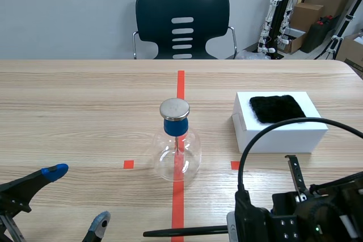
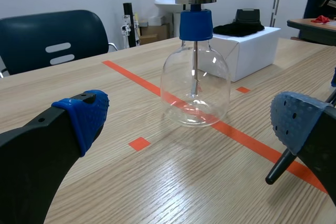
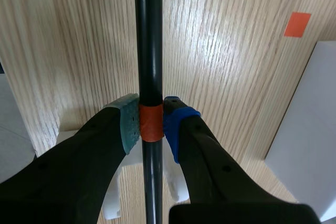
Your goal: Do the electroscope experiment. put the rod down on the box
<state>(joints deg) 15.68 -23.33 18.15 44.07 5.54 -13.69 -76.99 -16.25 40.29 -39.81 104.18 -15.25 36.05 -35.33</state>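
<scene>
**Black rod (image 1: 187, 231) held low, white rest just beneath**

Spread wide and holding nothing, the left end effector (image 1: 78, 195) sits low over the bench (image 1: 74, 100), at about eight o'clock from the electroscope (image 1: 177, 151). The electroscope is a clear glass flask with a blue stopper and a metal disc (image 1: 174, 108) on top, and it stands on the red centre line. At six o'clock from it the rod lies nearly level and close to the wood, its free end pointing to nine o'clock. I cannot tell whether it touches. The right end effector (image 3: 151, 121) is closed on the rod, its pads (image 3: 178, 121) pinching the orange band (image 3: 150, 129) near one end. The box sits at three o'clock from the flask and roughly twelve o'clock from that end effector. A black cloth (image 1: 277, 107) covers much of its top.

The step in hand looks to be setting the rod down. To do it well, I judge the rod should be lowered where it is, towards the white rest beneath it. It should then settle until the rest bears its weight. The rest is a better place than the bare wood, since it would check any rolling. Only then should the pads part.
</scene>
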